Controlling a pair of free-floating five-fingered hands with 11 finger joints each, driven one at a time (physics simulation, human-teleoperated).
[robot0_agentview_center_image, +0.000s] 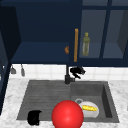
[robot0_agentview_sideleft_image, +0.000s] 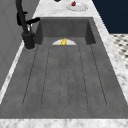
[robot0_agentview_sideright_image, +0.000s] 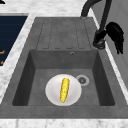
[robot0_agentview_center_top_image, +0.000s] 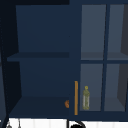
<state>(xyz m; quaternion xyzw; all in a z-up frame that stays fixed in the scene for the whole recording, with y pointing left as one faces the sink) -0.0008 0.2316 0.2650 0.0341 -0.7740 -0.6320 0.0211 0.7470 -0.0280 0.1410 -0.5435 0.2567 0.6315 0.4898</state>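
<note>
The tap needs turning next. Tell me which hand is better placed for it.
Probably the right hand: it hangs beside the tap behind the sink. The left hand sits at the front edge, well away.

A black tap (robot0_agentview_center_image: 67, 75) stands upright on the back edge of the sink, at the line between the ribbed draining board and the basin, its thick round base (robot0_agentview_sideright_image: 99, 43) planted on the rim and its thin neck (robot0_agentview_sideleft_image: 21, 13) rising and curving over. A short lever (robot0_agentview_sideleft_image: 32, 21) juts sideways from the column just above the base. The right hand (robot0_agentview_center_image: 77, 71), black with fingers hanging downward, sits just beside the column at lever height, on the basin side (robot0_agentview_sideright_image: 116, 36).
</note>
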